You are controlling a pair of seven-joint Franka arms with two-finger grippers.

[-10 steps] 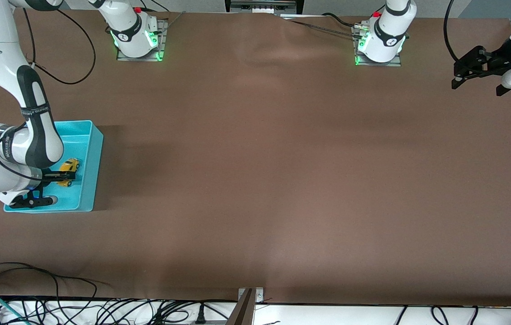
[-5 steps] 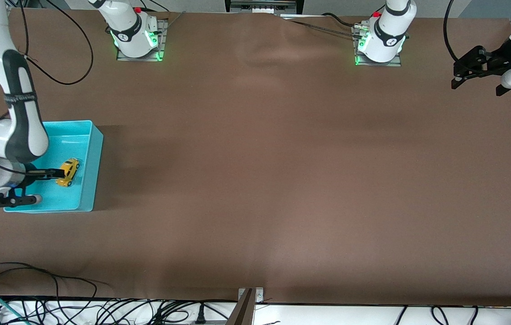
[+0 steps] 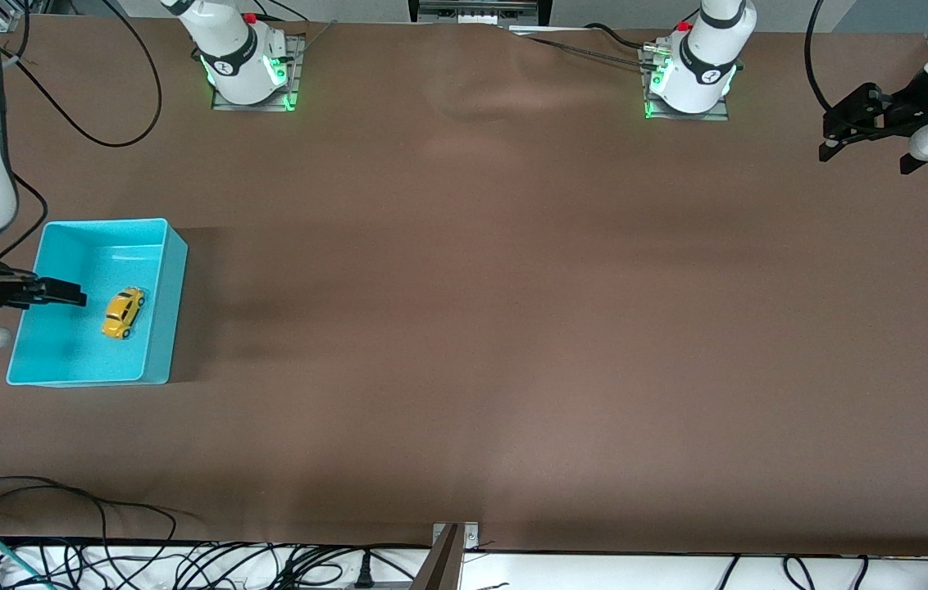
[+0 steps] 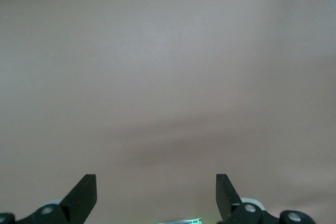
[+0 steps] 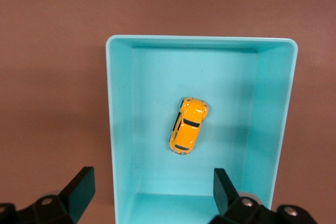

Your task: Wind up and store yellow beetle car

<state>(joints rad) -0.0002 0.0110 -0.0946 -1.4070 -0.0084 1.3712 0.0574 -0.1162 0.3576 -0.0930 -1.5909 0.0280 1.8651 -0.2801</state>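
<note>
Turquoise bin sits on brown table at right arm's end. Yellow beetle car, rounded, dark windows, lies on wheels inside bin, untouched. Right gripper over bin's edge, fingers apart, empty. Left gripper waits over its table end, fingers apart.

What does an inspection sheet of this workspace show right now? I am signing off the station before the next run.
Surface: brown table, bare apart from the bin.
Job's things: yellow beetle car lies on its wheels in the turquoise bin, touched by neither gripper; the bin stands at the right arm's end of the table.
Clutter: nothing seen.
Grippers: right gripper open, empty, over the bin's outer edge; left gripper open, empty, waiting over the left arm's end of the table.
Cables: a black cable loops over the table near the right arm; a cable tangle lies along the table's near edge.
Surroundings: two arm bases, green lights lit.
</note>
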